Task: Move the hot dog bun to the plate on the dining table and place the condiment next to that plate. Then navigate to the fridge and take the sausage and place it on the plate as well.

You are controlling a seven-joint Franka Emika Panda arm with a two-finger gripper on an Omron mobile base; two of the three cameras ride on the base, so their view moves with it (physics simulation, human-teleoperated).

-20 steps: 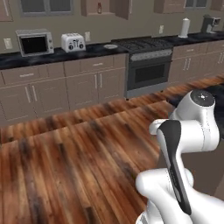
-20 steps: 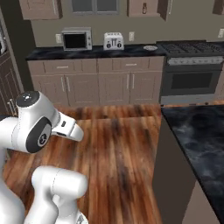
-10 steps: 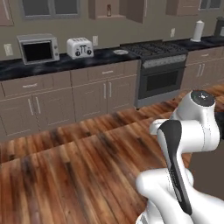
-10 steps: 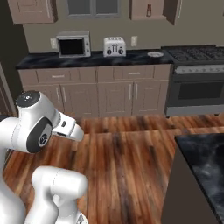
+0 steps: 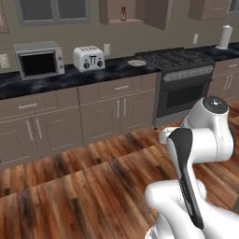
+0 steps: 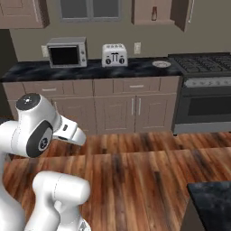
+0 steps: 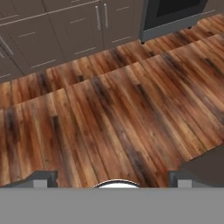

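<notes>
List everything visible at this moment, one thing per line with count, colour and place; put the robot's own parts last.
microwave: one, silver with a dark door, on the counter, left of the toaster
toaster: one, white, on the counter between microwave and stove
small plate: one, pale, on the counter just left of the stove
counter: one, black marbled top over grey-brown cabinets
stove: one, dark burners and oven door, right of the cabinets
paper towel roll: one, white, on the counter right of the stove
bottle: one, reddish, on the wall shelf above the small plate
floor: brown wood planks
dark countertop corner: one, black, lower right of the right base view
arm: one, white with dark joints
tool: one, dark tips wide open, empty, above the floor
</notes>
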